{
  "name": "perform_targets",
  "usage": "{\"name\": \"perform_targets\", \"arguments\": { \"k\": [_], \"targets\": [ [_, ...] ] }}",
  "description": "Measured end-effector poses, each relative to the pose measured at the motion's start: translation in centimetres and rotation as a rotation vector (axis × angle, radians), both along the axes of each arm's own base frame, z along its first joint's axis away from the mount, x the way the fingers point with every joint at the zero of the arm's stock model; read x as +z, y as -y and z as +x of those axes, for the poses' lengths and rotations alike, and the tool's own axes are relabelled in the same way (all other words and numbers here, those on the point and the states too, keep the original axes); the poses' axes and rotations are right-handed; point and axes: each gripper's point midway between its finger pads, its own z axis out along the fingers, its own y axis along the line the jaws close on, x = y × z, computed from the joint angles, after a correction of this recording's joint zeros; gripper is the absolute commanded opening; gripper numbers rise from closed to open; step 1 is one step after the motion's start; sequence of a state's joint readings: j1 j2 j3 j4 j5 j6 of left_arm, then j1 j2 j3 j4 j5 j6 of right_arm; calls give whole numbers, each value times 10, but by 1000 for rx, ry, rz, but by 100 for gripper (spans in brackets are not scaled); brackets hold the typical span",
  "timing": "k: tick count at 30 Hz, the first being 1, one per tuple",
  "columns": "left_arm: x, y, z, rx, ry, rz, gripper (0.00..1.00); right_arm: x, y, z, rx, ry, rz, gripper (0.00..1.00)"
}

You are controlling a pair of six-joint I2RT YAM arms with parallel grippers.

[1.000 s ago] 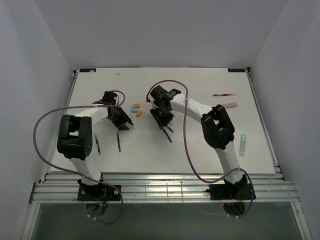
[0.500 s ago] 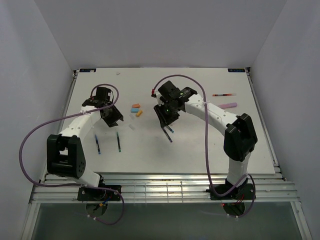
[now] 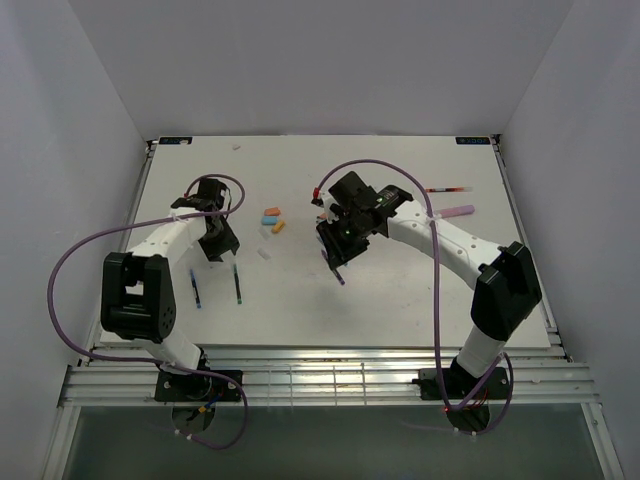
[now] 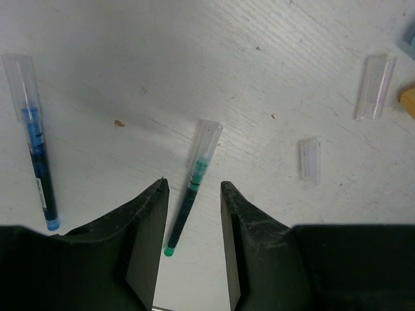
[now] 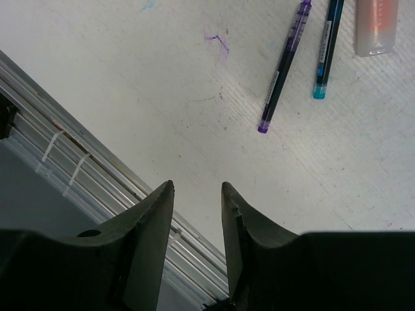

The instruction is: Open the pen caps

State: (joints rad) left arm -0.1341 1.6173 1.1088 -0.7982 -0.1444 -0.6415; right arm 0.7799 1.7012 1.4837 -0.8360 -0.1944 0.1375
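My left gripper (image 3: 215,247) (image 4: 192,184) is open and empty, hovering just above a thin green pen (image 4: 188,194) (image 3: 237,283) whose clear cap (image 4: 206,138) is on. A blue pen (image 4: 35,155) (image 3: 195,290) with its clear cap (image 4: 19,84) on lies to the left. Two loose clear caps (image 4: 310,161) (image 4: 375,87) lie to the right. My right gripper (image 3: 335,252) (image 5: 198,184) is open and empty above bare table. Beyond it lie a purple pen (image 5: 284,68) (image 3: 341,275), a teal pen (image 5: 326,52) and a pale orange highlighter (image 5: 376,24).
Small orange and blue pieces (image 3: 271,218) lie between the arms. A red pen (image 3: 447,188) and a purple highlighter (image 3: 460,211) lie at the back right. The table's near edge with metal rails (image 5: 71,162) is well nearer than my right gripper.
The left gripper has drawn back left, away from the small pieces. The right arm's elbow has swung out to the right and its gripper has shifted slightly nearer.
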Motion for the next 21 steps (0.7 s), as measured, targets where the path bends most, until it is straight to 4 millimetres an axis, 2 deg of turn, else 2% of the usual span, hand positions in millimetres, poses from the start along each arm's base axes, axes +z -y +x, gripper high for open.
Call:
{"name": "perform_targets", "arguments": {
  "k": [21],
  "targets": [
    [-35,1,10,-93,-31,19,49,-11,-1,-5,36,-17,4,42]
  ]
}}
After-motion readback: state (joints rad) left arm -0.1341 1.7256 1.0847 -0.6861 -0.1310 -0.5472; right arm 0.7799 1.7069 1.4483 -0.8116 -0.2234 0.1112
